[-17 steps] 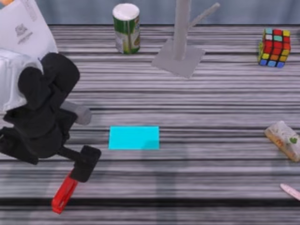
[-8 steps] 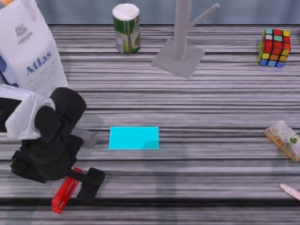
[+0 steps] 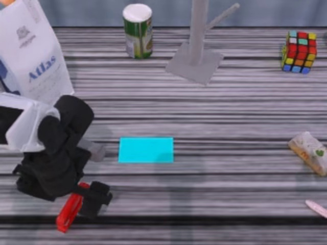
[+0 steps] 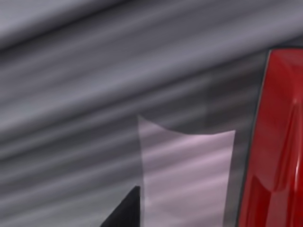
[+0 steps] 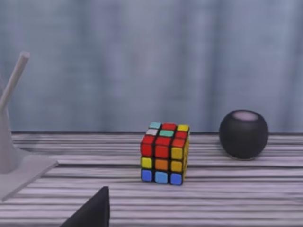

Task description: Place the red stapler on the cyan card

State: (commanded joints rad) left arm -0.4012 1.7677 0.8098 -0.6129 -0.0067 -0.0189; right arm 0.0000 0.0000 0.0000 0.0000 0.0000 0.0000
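Observation:
The red stapler [image 3: 68,213] lies at the front left of the table, pointing diagonally. My left gripper [image 3: 85,196] is low over its far end, open, with one dark finger [image 3: 95,196] on the stapler's right and the other hidden under the wrist. In the left wrist view the stapler [image 4: 277,151] fills one side, and a bare strip of table separates it from the visible fingertip [image 4: 124,213]. The cyan card [image 3: 146,150] lies flat to the right and beyond, with nothing on it. My right gripper [image 5: 135,222] is outside the top view, parked and open.
A white paper bag [image 3: 31,51] stands at the back left beside the left arm. A green can [image 3: 138,31], a grey stand [image 3: 195,56] and a puzzle cube [image 3: 299,52] line the back. A wrapped bar [image 3: 309,152] lies at the right edge. A black ball [image 5: 243,134] sits near the cube.
The left arm swung toward the front and came down over the stapler's far end, uncovering the paper bag. In the last half second the visible finger moved slightly closer to the stapler.

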